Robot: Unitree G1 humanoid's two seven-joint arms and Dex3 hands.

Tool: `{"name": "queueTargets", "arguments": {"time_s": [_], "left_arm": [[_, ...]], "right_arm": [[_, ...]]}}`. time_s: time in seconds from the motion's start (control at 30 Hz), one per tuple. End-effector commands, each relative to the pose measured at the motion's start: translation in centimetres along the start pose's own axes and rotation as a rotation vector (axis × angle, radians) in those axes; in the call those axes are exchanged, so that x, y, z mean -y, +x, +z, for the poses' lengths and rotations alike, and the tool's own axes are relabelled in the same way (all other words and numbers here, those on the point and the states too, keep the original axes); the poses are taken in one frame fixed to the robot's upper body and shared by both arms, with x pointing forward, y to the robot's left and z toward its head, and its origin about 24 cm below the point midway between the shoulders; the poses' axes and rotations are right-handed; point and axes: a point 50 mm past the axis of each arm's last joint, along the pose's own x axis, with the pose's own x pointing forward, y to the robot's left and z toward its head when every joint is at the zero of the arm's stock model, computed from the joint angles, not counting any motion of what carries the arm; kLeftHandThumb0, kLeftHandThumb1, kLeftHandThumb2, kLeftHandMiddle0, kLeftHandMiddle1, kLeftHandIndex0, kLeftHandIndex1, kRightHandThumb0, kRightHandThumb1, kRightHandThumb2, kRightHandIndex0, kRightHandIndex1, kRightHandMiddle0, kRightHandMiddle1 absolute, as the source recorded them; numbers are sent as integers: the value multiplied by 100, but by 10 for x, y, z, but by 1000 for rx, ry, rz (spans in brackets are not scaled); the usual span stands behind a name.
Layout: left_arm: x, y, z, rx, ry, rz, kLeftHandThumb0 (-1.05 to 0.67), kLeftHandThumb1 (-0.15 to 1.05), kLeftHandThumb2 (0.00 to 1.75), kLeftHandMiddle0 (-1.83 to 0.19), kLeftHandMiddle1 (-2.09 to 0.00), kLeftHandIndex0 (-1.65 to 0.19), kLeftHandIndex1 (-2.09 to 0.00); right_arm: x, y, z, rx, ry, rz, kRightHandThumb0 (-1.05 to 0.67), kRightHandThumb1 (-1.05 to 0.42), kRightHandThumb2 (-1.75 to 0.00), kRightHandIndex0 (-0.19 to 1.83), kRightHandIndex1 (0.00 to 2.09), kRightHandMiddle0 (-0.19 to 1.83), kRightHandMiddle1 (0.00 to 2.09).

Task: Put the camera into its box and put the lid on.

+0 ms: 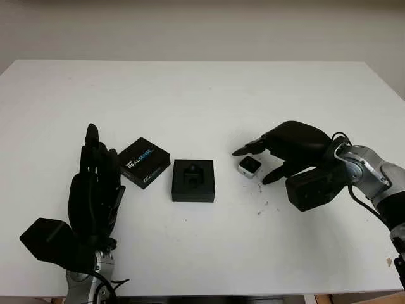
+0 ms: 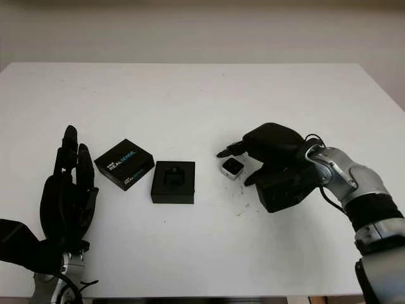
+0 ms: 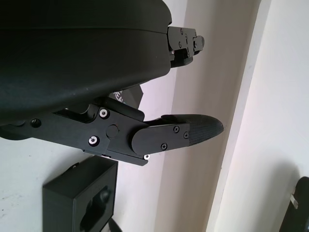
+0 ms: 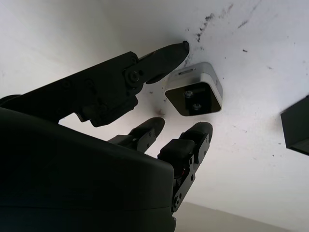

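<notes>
A small white camera with a black face (image 1: 250, 166) (image 4: 194, 95) lies on the white table (image 1: 202, 95), right of centre. My right hand (image 1: 262, 159) hovers over it from the right, open, with one finger on each side of the camera and none closed on it. The open black box (image 1: 193, 180) with a moulded recess sits just left of the camera. Its lid (image 1: 144, 162), black with white lettering, lies flat to the left of the box. My left hand (image 1: 95, 183) is held about level and open near the front left edge, beside the lid.
Small dark specks (image 1: 261, 204) mark the table in front of the camera. The table's front edge (image 1: 253, 292) runs close below both arms. A wall stands behind the far edge.
</notes>
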Motion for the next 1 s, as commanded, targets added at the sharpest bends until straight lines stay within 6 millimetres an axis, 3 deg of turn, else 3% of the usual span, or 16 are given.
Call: {"name": "queueTargets", "arguments": {"time_s": [0.0, 0.33, 0.37, 0.47, 0.57, 0.97], "left_arm": [[1, 0, 1, 13, 2, -3, -55, 105, 49, 3, -5, 5, -5], [0, 0, 0, 13, 13, 2, -56, 105, 49, 2, -6, 5, -5], [0, 0, 0, 13, 15, 1, -56, 105, 49, 2, -6, 5, -5], [0, 0, 0, 16, 12, 3, -57, 105, 48, 2, -6, 4, -5], [0, 0, 0, 15, 10, 6, -57, 105, 48, 2, -6, 4, -5], [0, -1, -1, 11, 5, 14, -57, 105, 46, 1, -6, 4, -6]], "right_arm": [[5, 2, -1, 5, -5, -19, -39, -85, -6, 62, 22, 59, 16], [2, 4, -3, -7, 13, -14, -38, -86, -6, 64, 27, 64, 21], [2, 4, -3, -7, 15, -14, -38, -86, -6, 63, 33, 64, 24], [2, 5, -3, -7, 8, -10, -37, -86, -5, 40, 83, 52, 56], [1, 4, -3, -5, 5, -7, -37, -86, -5, 32, 104, 48, 75], [-3, 4, -1, 17, 16, -3, -34, -86, -5, 32, 123, 48, 92]]}}
